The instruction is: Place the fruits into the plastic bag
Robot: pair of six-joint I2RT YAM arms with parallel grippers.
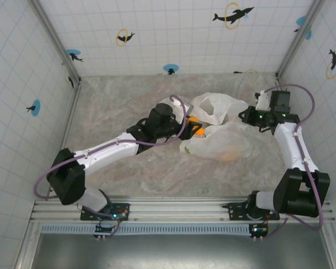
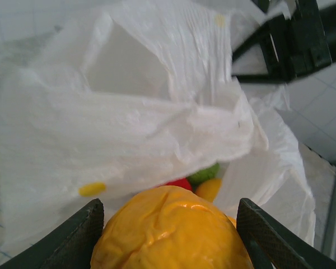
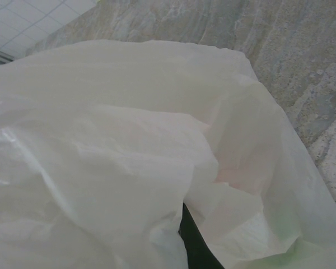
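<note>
**Plastic bag right of centre on the table, one fruit clamped at its mouth**

From above, your plastic bag (image 1: 224,143) lies crumpled on the marble table (image 1: 117,106), right of centre and between the two arms. Your left gripper (image 1: 191,129) is at the bag's left edge, jaws clamped on a yellow-orange fruit (image 1: 197,131). An orange fruit (image 1: 231,154) shows dimly through the film nearer you. Your right gripper (image 1: 245,116) meets the bag's far right edge, and you cannot tell here whether its jaws are together or apart. Dolphin stickers (image 1: 233,15) dot the tiled walls.

On your left wrist camera, the yellow-orange fruit (image 2: 171,224) is glossy and creased, with both fingers (image 2: 73,238) pressed against its sides. Just beyond it the plastic bag (image 2: 129,129) gapes. A red fruit (image 2: 180,183), a green fruit (image 2: 205,174) and a second yellow-orange fruit (image 2: 210,189) lie together inside. A small yellow mark (image 2: 92,189) on the film is too blurred to read. The right gripper (image 2: 269,53) stands dark against the bag's upper edge.

On your right wrist camera, the plastic bag (image 3: 112,145) drapes close over the lens. One dark finger (image 3: 195,246) pokes out beneath a fold, and the jaw state is hidden. The table (image 3: 302,56) shows at upper right.
</note>
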